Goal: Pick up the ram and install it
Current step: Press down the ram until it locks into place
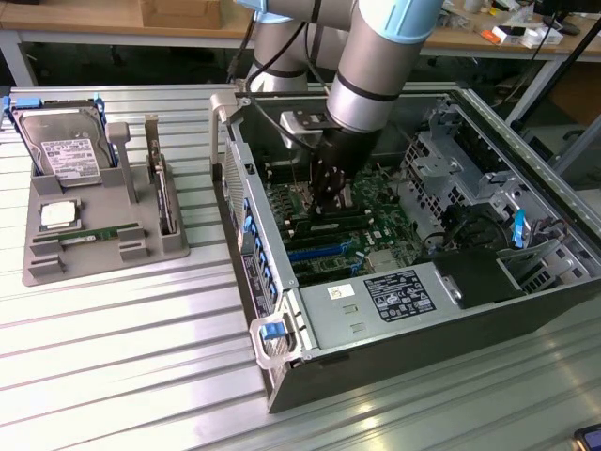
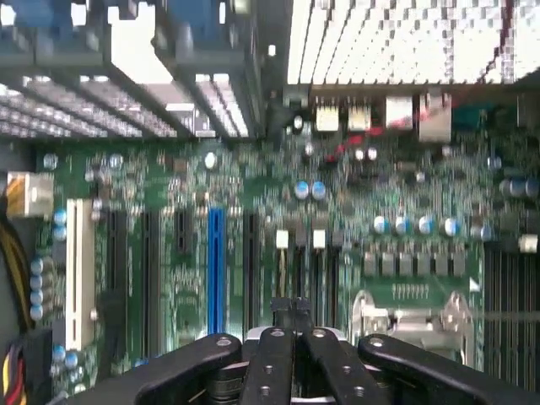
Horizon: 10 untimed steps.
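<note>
inside the open computer case [image 1: 282,376], over the green board [image 1: 376,221], the gripper [image 1: 329,202] has jaws pressed together (nothing visibly held); installing step, needing careful downward alignment.

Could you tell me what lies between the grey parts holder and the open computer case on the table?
In the exterior view, only bare ribbed metal table separates the grey parts holder from the computer case.

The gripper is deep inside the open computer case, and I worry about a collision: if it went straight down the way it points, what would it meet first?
Most likely the green motherboard, at the dark memory slots right below the shut black gripper. Depth is unclear; it may already be touching there.
</note>
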Available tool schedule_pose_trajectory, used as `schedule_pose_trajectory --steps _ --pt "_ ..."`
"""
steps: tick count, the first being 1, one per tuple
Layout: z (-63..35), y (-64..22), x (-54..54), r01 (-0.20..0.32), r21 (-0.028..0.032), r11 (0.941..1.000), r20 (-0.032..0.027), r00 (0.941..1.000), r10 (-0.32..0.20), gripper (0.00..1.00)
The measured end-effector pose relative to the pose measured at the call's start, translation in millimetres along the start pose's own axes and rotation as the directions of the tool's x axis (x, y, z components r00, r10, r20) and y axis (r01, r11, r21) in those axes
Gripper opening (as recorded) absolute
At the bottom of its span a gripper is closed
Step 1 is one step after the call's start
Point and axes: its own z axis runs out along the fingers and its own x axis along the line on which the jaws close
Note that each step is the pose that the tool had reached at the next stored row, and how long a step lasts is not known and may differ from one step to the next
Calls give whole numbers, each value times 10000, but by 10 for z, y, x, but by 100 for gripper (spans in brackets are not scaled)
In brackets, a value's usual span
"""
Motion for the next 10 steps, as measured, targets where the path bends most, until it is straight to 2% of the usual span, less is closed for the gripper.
schedule_pose_trajectory --steps 2,8,9,10 --pt "17 75 -1 -1 4 10000 5 10000 1 10" --pt "106 69 -1 -1 1 10000 38 10000 1 10" --pt "88 68 -4 1 24 10000 66 10000 -1 10" --pt "2 76 1 1 40 10000 53 10000 -1 10"
